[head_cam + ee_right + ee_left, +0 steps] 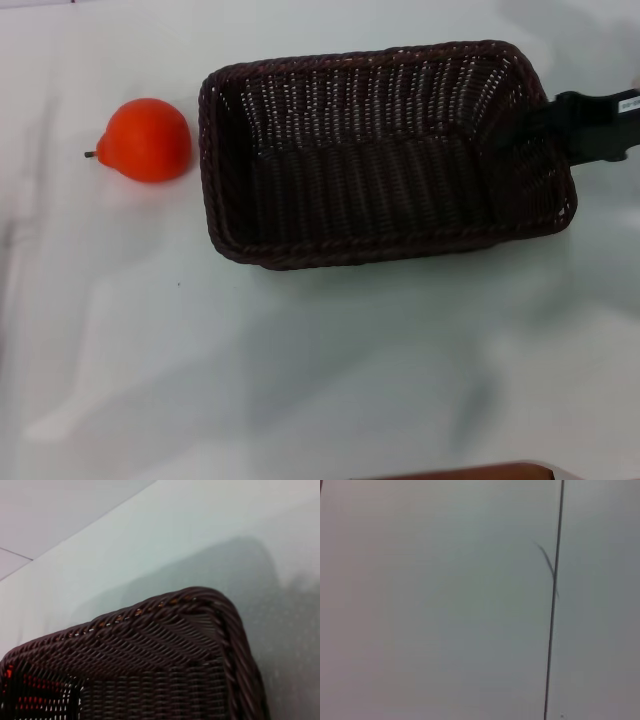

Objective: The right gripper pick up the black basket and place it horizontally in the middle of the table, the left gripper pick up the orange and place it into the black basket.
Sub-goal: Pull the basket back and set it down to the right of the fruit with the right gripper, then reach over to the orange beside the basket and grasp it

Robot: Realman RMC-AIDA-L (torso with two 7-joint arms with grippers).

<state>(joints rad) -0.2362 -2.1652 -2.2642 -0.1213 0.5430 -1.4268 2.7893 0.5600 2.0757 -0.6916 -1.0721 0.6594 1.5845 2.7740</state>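
Observation:
The black basket [385, 150] fills the upper middle of the head view, long side running left to right, open side up and empty. My right gripper [537, 128] comes in from the right and is part open at the rim of the basket's right end, one dark finger inside the wall. A soft shadow on the table [300, 380] lies below and in front of the basket. The right wrist view shows the basket's braided rim and corner [190, 630] close up. The orange [145, 140] lies on the table just left of the basket, stem pointing left. My left gripper is out of view.
The left wrist view shows only a plain pale surface crossed by a thin dark line [552, 610]. A brown edge [470, 472] shows at the bottom of the head view.

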